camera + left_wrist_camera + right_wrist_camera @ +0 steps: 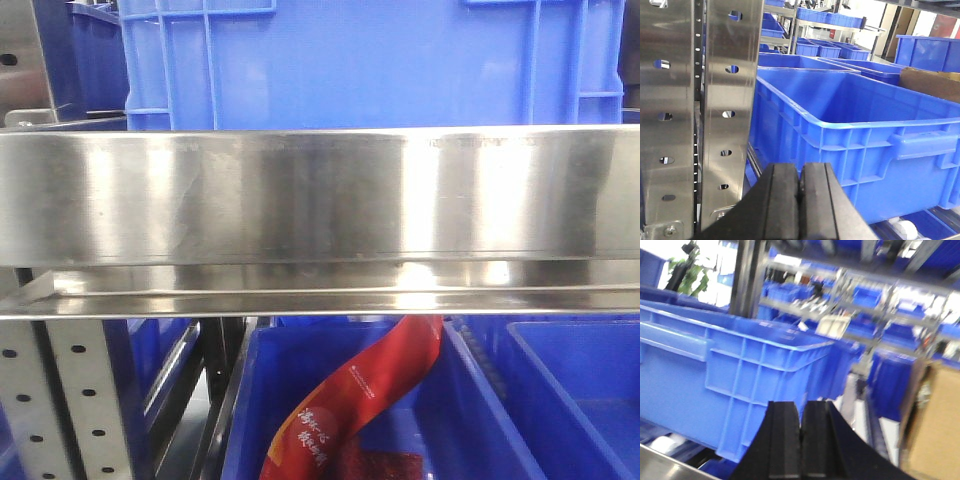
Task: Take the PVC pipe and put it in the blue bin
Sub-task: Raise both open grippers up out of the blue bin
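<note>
No pipe: none of the three views shows a PVC pipe for certain; the white rounded pieces (905, 229) under the bin in the left wrist view could be rollers or pipe ends, too little shows to tell.
Pipe axis: cannot be judged, nor which way it lies from either pair of jaws.
Left jaws (800, 200): closed, pads pressed together, nothing between them.
Right jaws (801, 440): nearly closed, a thin slit between the pads, empty; this view is blurred.
Blue bin (850, 135): just ahead and right of the left jaws, top open, inside bare as far as it shows; the right wrist view faces a bin wall (730, 385) to its left, likely the same bin, though I cannot be sure.
Nearer arm: both sit low beside a bin wall; with the pipe unseen, neither can be called nearer to it.
Edges: steel upright (732, 115) close on the left of the left jaws; steel shelf rail (320, 200) fills the front view at bin-base height; cardboard box (935, 425) close on the right of the right jaws.
Open room: mostly upward, over the bin rim; sideways room is tight for both arms.
Lower shelf: a bin (300, 400) holding a red packet (350, 400), no pipe visible there.
Judgement: the search comes first, and both jaws must open before any grasp.
</note>
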Action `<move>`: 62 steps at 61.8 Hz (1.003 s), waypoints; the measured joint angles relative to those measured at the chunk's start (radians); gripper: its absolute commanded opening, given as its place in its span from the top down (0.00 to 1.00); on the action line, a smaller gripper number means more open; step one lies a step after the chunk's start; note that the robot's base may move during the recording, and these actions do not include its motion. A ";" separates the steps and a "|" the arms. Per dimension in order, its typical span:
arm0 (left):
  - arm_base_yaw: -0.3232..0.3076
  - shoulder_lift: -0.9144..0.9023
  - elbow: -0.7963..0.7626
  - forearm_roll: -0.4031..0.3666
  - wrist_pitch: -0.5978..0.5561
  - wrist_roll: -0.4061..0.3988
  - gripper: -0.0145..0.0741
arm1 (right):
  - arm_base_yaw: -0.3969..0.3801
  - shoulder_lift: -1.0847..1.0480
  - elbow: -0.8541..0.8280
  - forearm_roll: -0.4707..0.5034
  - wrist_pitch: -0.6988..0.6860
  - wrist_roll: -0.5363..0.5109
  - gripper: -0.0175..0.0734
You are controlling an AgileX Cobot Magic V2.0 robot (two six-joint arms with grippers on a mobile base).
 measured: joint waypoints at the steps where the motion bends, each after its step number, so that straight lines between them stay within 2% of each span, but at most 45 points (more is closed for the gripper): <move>1: 0.000 0.000 0.000 0.000 -0.002 0.000 0.96 | -0.001 -0.008 0.002 0.000 -0.002 0.000 0.98; 27: 0.000 0.000 0.000 0.000 -0.004 0.000 0.96 | -0.005 -0.040 0.030 0.015 -0.015 -0.008 0.98; 35: 0.000 0.000 0.000 0.000 -0.004 0.000 0.96 | -0.005 -0.040 0.039 0.110 -0.110 -0.010 0.98; 40: 0.000 0.000 0.000 0.000 -0.004 0.000 0.96 | -0.005 -0.040 0.079 0.204 -0.199 -0.021 0.98; 44: 0.000 0.000 0.000 0.000 -0.004 0.000 0.96 | -0.005 -0.040 0.134 0.265 -0.287 -0.061 0.98; 51: 0.000 0.000 0.000 0.000 -0.005 0.000 0.96 | -0.018 -0.040 0.254 0.313 -0.455 -0.157 0.98; 57: 0.000 0.000 0.000 0.000 -0.006 0.000 0.96 | -0.082 -0.041 0.331 0.410 -0.515 -0.268 0.98; 62: 0.000 0.000 0.000 0.000 -0.006 0.000 0.96 | -0.172 -0.041 0.379 0.484 -0.517 -0.303 0.98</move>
